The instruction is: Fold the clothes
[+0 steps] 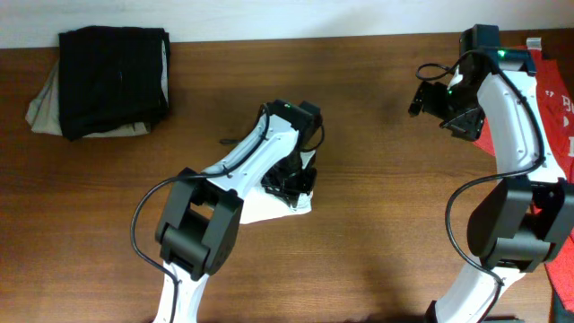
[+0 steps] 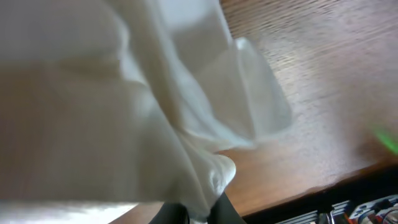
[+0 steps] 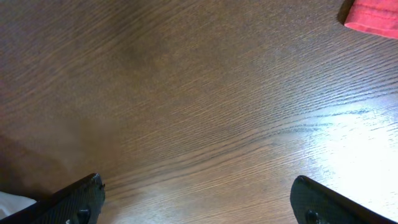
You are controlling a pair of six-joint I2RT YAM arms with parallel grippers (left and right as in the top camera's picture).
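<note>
Dark folded stack (image 1: 115, 81) at far left corner of counter (image 1: 386, 251): done, I judge. White cloth (image 1: 289, 208) mid-counter, bunched, not yet folded; left fingers (image 2: 198, 214) pinched tight on it. Red garments (image 1: 554, 99) wait at right edge. Right fingers (image 1: 439, 103) spread wide, empty, over bare wood. Open room between arms.

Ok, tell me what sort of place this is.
Likely a robot test bench for laundry folding: a wooden table, a stack of folded clothes in one corner, and a white cloth held in the left gripper.
</note>
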